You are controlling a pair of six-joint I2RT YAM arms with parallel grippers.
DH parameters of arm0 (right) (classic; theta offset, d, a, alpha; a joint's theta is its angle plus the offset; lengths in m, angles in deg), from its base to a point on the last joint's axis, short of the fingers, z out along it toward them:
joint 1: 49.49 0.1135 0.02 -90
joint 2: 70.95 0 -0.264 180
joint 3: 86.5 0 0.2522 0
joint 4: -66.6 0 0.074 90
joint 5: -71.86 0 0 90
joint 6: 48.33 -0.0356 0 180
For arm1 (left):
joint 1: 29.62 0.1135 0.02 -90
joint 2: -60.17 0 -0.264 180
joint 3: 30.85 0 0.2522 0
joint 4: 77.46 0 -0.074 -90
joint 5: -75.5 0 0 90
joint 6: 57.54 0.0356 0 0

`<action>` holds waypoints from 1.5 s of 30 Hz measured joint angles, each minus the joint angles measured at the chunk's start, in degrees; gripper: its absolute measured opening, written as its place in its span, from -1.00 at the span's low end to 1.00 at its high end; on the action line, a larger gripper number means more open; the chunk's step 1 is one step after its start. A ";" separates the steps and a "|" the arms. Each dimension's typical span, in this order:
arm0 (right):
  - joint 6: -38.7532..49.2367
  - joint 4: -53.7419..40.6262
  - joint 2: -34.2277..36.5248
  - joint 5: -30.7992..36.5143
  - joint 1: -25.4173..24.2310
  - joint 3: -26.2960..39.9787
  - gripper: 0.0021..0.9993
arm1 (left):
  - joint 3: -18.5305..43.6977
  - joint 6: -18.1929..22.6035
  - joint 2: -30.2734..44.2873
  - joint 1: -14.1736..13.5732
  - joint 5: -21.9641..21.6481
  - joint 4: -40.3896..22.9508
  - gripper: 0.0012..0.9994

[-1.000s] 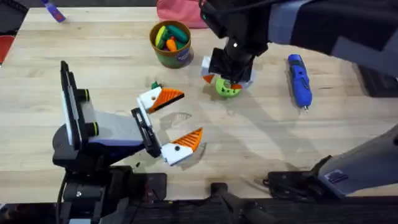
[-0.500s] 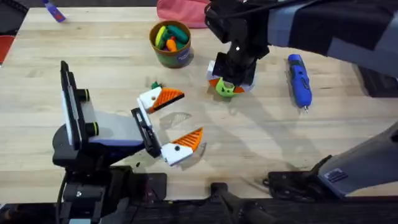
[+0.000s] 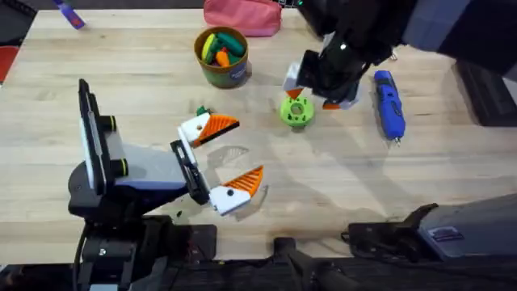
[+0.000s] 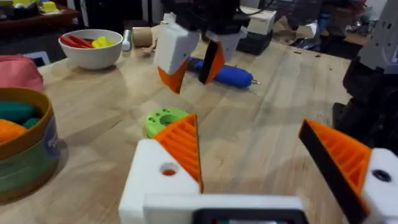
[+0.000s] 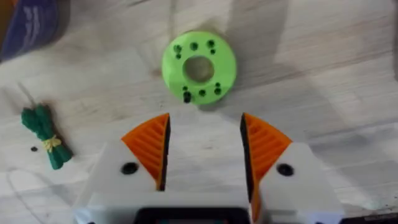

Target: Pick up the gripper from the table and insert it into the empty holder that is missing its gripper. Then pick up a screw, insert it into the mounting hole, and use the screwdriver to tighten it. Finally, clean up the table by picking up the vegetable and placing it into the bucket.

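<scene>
Jaws of the right gripper (image 5: 204, 149) stand open with a clear gap between the two orange ribbed pads (image 5: 151, 148), and nothing is held between them. In the overhead view this gripper (image 3: 319, 87) hangs above the worktop (image 3: 452, 162), between the lime-green disc (image 3: 296, 111) and the blue screwdriver (image 3: 388, 103), touching neither. The screwdriver lies flat, well to the right side of the worktop. The left gripper (image 3: 230, 158) is near the front middle, its jaws wide open and empty, both white mounts carrying orange wedges. The small green vegetable (image 5: 45, 137) lies on the wood near the disc; from above it is seen just beside the far finger of the left gripper (image 3: 202, 111). The olive-green bucket (image 3: 222, 56) stands at the far side and has yellow, orange and green toy vegetables inside. A pink pouch (image 3: 241, 16) lies behind it.
</scene>
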 joint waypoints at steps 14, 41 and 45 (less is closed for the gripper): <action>-1.06 4.15 6.99 -1.64 2.31 0.00 0.09 | 0.00 0.00 -0.02 0.00 0.01 0.00 0.97; -3.66 10.07 9.53 -1.80 4.52 -4.55 -0.29 | 0.00 0.00 0.00 0.00 0.01 0.00 0.97; -3.68 10.42 9.53 -1.43 4.95 -4.52 -0.33 | 0.00 0.00 -0.02 0.00 0.00 0.01 0.97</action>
